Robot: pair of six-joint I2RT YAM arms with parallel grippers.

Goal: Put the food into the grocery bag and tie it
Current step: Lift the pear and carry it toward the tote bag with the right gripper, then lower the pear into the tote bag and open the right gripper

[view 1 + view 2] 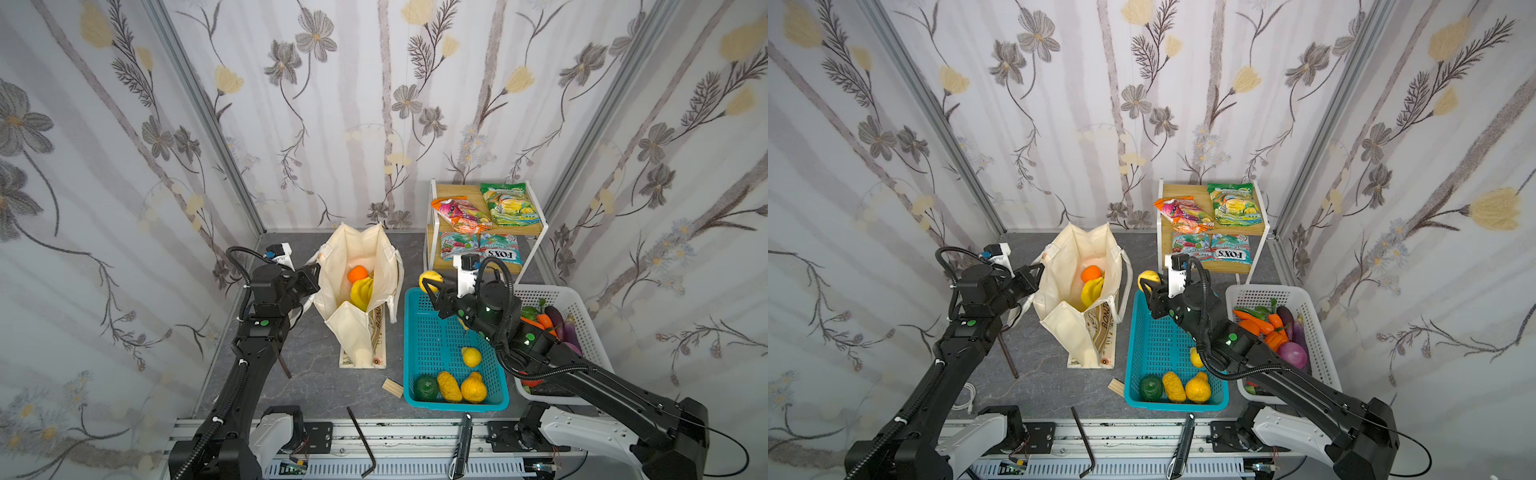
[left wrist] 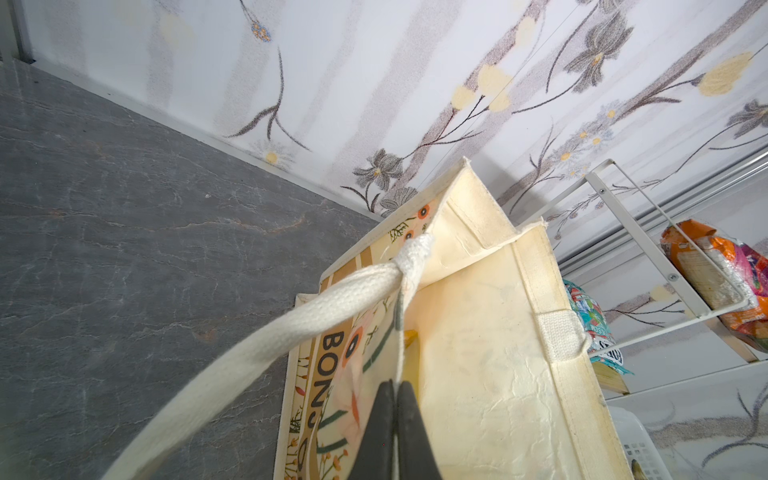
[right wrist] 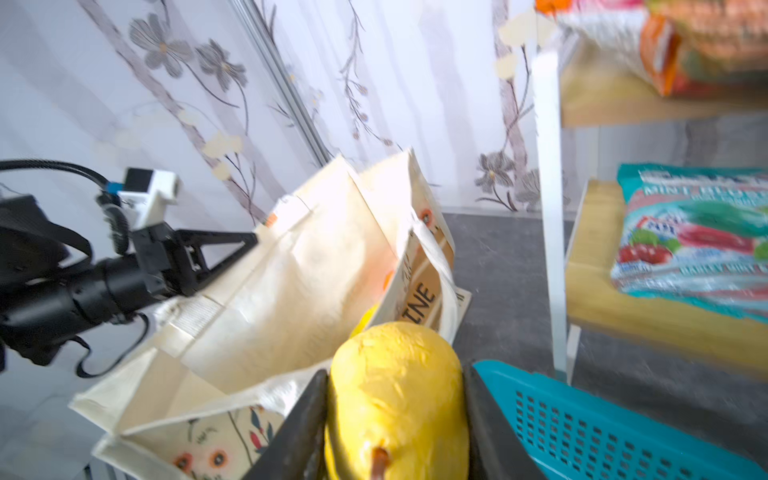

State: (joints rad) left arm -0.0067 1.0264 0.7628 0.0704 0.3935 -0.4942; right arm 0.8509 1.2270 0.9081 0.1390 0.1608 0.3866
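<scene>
The cream grocery bag (image 1: 357,253) (image 1: 1075,253) stands open at the middle, with the banana bunch (image 1: 361,293) (image 1: 1092,291) and orange (image 1: 357,274) (image 1: 1091,274) inside. My left gripper (image 1: 316,272) (image 2: 397,384) is shut on the bag's left rim (image 2: 415,316), beside a white rope handle (image 2: 324,307). My right gripper (image 1: 430,286) (image 3: 395,370) is shut on a yellow lemon (image 1: 430,279) (image 3: 395,399), held above the teal basket's far-left corner, just right of the bag. Orange (image 1: 459,216) and green (image 1: 507,203) snack packets lie on the shelf. The purple onion (image 1: 1292,354) sits in the white basket.
The teal basket (image 1: 415,332) holds a small lemon (image 1: 471,356), a dark green fruit (image 1: 426,387) and two bumpy yellow fruits. A white basket (image 1: 582,316) of vegetables stands at the right. FOX'S packets (image 1: 498,249) lie on the lower shelf. A wooden block (image 1: 392,387), hex key (image 1: 361,440) and cutter (image 1: 463,444) lie near the front.
</scene>
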